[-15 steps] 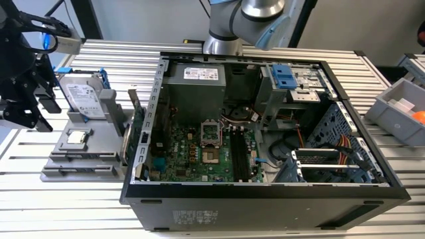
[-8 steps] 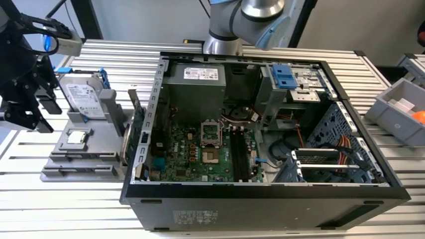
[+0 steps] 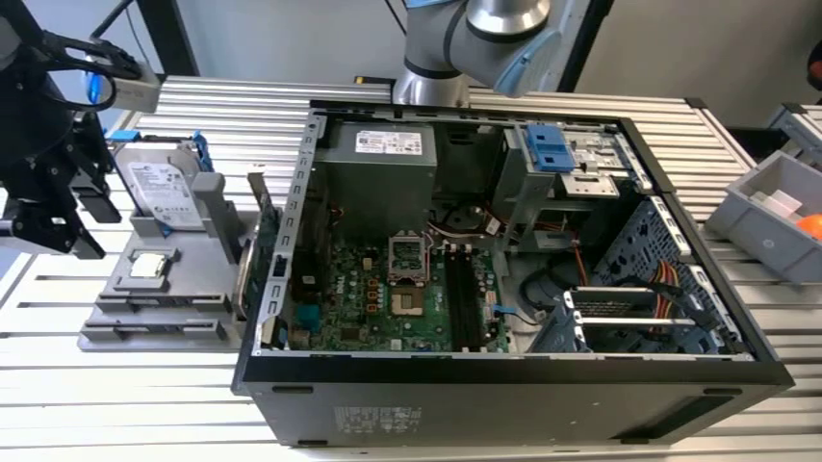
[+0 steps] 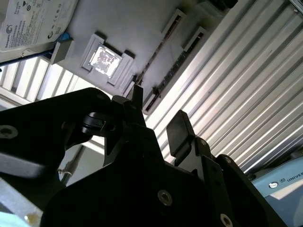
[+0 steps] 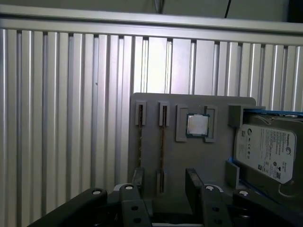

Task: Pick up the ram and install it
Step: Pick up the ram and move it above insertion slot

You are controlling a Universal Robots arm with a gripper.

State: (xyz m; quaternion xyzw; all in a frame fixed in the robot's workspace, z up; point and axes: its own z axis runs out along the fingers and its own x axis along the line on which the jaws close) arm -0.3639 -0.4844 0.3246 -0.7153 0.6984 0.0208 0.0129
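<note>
The gripper [image 5: 164, 174] hangs over the grey tray [image 5: 218, 156], on the exterior view's left of the computer case [image 3: 514, 404]. Its fingers are spread and hold nothing. The ram [image 5: 163, 142] stands on edge in a tray slot beneath the gripper. Its long axis seems to run straight through the gap, broad sides facing the fingers.

Hard drive label [image 5: 265, 151] print illegible
</note>
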